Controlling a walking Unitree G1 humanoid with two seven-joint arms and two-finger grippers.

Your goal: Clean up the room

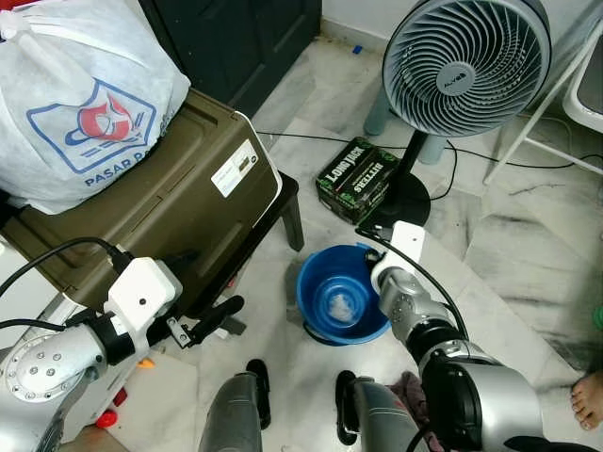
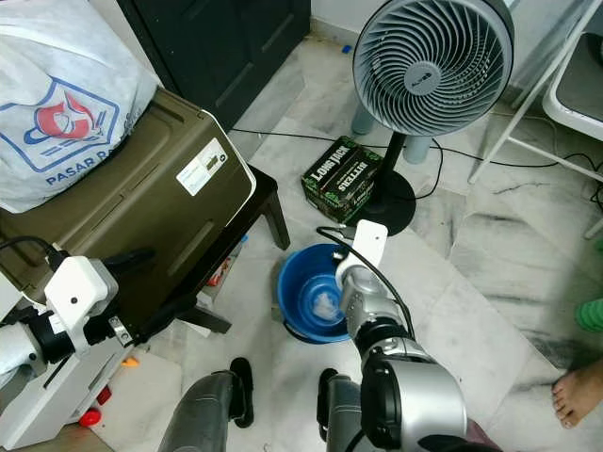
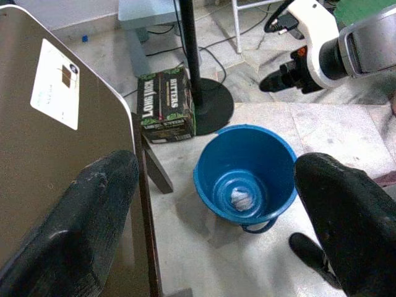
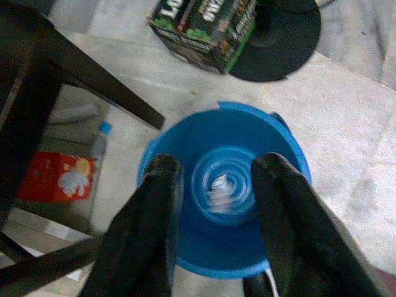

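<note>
A blue bucket [image 1: 341,294] stands on the pale marble floor [image 1: 509,254], just in front of the round black base of a standing fan [image 1: 466,58] and near a dark green carton [image 1: 353,179] printed with white lettering. At the bottom of the bucket lies a small crumpled white wad [image 3: 242,198] (paper or tissue, too blurred to say which). The right tool [image 4: 213,176] hangs directly above the bucket's mouth, its two black fingers [image 4: 281,204] only partly open with nothing between them, the wad showing in the gap far below. The left tool [image 1: 215,320] is held out to the robot's left of the bucket, beside a low dark bench [image 1: 287,193]; its fingers [image 3: 93,216] are parted wide and hold nothing, and the bucket sits well apart from them on the floor. On the bench rests a large olive-brown storage box [image 1: 179,188] with a white label on its lid, and a white plastic shopping bag [image 1: 80,94] with a red and blue print lies on top of the box. Under the bench a red packet [image 4: 59,179] and a plastic bottle with a blue cap [image 4: 99,139] lie on the floor. A person's bare foot [image 1: 589,400] is at the far right edge of the floor.
</note>
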